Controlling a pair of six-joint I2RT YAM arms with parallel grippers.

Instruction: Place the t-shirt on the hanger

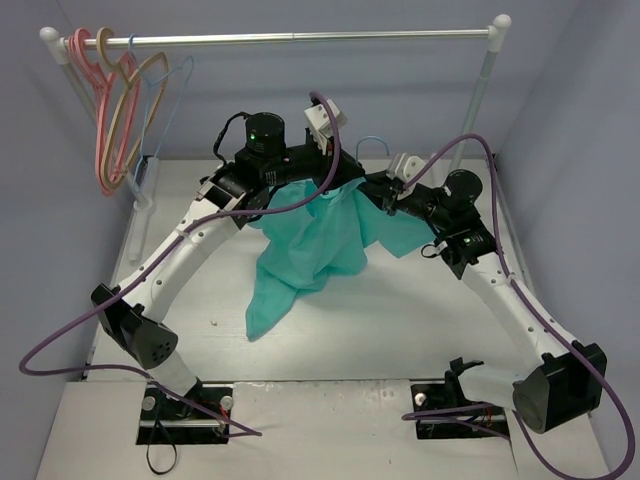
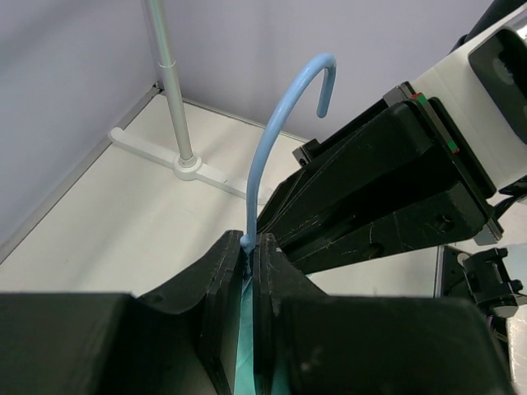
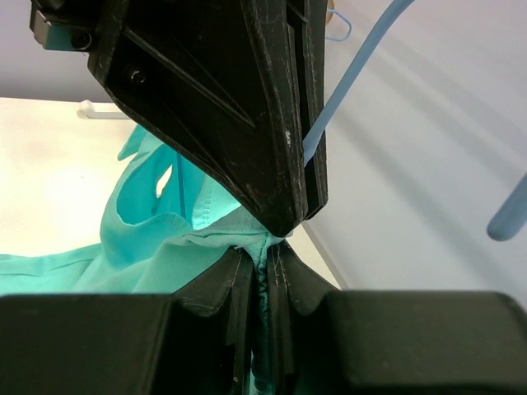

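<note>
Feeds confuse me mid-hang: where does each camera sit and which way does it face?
Top external: above and behind the robot, looking down on table, left arm, right arm and t-shirt between them.
Left wrist: looks past the left end effector, shut on the hanger, toward the rack post.
Right wrist: looks past the right end effector, shut on t-shirt fabric, toward the wall.
Both wrist views show the other end effector and the hanger.

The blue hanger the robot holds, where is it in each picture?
Top external: the hanger shows only its hook, behind the arms, top middle.
Left wrist: middle, curving up from the bottom.
Right wrist: thin bar slanting to the upper right.
Shared landmark: the teal t-shirt.
</note>
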